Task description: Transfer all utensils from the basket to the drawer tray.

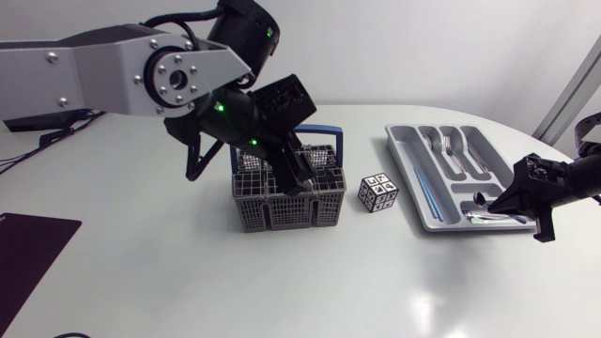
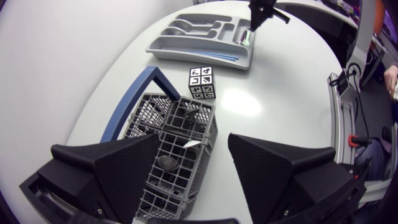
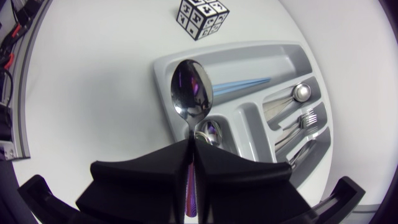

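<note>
The grey wire basket [image 1: 282, 205] stands mid-table with my left gripper [image 1: 293, 176] directly over it. In the left wrist view the left gripper [image 2: 194, 146] is open, its fingers [image 2: 124, 165] wide apart above the basket [image 2: 177, 180], where a spoon [image 2: 168, 163] and other dark utensils lie. The grey drawer tray [image 1: 427, 202] sits to the right. My right gripper [image 1: 512, 202] hovers over its near end. In the right wrist view the right gripper [image 3: 191, 149] is shut on a spoon [image 3: 193, 93] above the tray [image 3: 255, 59], where another spoon [image 3: 210, 132] lies.
The tray also holds a spoon [image 3: 301, 92], a fork [image 3: 308, 118] and blue sticks [image 3: 239, 85]. A black-and-white marker cube [image 1: 377, 192] stands between basket and tray. A blue handle arches over the basket. A black mat [image 1: 28, 253] covers the front left corner.
</note>
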`<state>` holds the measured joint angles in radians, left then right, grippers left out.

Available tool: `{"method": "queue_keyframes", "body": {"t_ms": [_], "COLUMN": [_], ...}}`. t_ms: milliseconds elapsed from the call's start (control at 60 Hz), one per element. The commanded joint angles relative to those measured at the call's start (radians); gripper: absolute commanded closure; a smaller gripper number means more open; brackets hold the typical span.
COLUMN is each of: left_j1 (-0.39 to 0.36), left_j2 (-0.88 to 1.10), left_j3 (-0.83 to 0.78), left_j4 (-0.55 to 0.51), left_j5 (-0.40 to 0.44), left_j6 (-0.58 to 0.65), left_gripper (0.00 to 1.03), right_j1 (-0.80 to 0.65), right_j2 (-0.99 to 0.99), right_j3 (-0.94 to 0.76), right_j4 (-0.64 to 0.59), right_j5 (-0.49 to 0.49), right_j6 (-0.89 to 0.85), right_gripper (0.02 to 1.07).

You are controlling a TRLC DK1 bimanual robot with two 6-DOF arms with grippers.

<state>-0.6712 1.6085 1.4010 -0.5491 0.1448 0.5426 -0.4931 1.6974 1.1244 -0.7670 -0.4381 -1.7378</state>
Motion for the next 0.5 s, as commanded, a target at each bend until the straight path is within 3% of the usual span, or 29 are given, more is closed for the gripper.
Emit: {"method": "queue_keyframes", "body": {"t_ms": [0,133,317,483], "left_j1": [-0.014,-0.031,-0.033,-0.036], "left_j2": [0.027,0.025,0.024,0.024], "left_j3": [-0.022,-0.062,-0.083,-0.106], "left_j4": [-0.014,-0.015,-0.011,-0.002], "left_j5": [-0.011,-0.031,-0.036,-0.036], "left_j6": [0.097,0.244,0.356,0.447], "left_gripper": [0.21,0.18,0.18,0.17], "right_j1": [-0.005,0.01,0.042,0.064], "right_j2": [0.065,0.105,0.145,0.182], "right_j3": [0.031,0.035,0.028,0.005], "right_j4": [0.028,0.097,0.209,0.279], "right_j5": [0.036,0.122,0.234,0.306], "right_j6": [-0.086,-0.138,-0.172,-0.178], "right_gripper": [1.01,1.01,1.0,0.87]}}
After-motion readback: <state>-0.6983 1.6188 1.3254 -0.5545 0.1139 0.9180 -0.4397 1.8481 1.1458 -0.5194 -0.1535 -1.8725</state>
